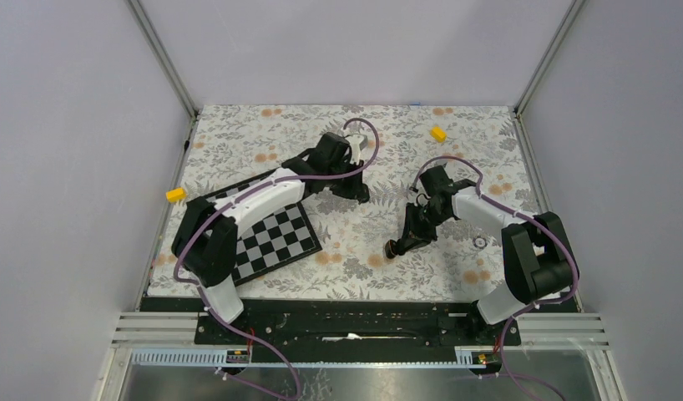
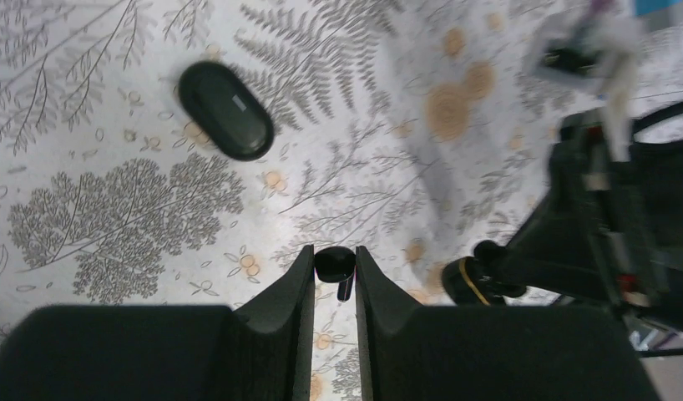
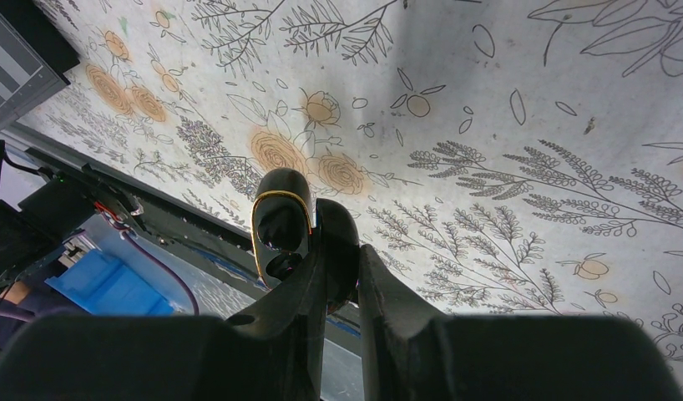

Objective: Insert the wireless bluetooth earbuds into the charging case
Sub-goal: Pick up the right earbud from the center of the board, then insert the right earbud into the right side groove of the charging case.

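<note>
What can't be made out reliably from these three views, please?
- Second earbud: in no view; only one earbud shows, pinched by the left gripper.
- Charging case in the right gripper: right wrist view, fingers hide its lower part; tiny overhead.
- Black oval object: clear in the left wrist view, not findable overhead.
- Silver ring: overhead only, too small for detail.
</note>
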You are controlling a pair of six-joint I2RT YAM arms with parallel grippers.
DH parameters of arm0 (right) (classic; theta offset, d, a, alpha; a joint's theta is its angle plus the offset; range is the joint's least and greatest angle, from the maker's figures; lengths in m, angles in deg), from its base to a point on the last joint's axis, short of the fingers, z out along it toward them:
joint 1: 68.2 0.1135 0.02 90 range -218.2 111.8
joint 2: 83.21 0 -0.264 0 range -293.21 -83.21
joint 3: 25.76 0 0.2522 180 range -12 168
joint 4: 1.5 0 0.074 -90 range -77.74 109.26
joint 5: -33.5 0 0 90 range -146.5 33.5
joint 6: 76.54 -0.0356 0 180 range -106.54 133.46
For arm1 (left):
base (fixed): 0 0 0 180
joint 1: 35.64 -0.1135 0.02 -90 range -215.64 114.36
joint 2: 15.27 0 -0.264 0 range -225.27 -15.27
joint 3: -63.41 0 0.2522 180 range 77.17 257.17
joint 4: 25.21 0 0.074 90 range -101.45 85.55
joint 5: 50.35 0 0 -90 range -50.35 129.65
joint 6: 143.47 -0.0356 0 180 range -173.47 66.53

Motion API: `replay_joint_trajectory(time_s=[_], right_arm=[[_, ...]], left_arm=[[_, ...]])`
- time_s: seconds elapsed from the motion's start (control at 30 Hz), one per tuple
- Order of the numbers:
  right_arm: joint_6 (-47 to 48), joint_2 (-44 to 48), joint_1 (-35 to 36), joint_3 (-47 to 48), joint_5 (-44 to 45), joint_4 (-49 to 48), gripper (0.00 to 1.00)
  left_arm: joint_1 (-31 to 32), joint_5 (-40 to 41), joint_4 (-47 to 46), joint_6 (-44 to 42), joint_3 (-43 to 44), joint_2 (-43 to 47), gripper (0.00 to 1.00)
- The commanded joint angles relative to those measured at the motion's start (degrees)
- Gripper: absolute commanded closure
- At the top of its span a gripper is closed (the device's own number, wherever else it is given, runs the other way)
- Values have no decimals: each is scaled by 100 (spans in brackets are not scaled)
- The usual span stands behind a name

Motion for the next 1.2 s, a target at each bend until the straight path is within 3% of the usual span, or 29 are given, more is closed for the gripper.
replay_joint_trajectory(time_s=[0.0,0.3,0.7,0.9,1.17], right_arm=[[-33,-76,85,42,-167,-75,100],[-30,-118,109,60,-180,-77,100],[-182,-323,295,547,-99,-123,100],[-318,-303,572,1218,838,84,100],[-726,59,837,1168,1425,-480,100]], left_arm=[[5,-470,-741,81,-113,483,82],[92,-1408,-1273,-208,-896,1025,82],[486,-1352,-1711,-115,-1315,1343,81],[502,-1253,-2089,69,-1553,1560,80],[612,-870,-2914,600,-2132,1955,80]])
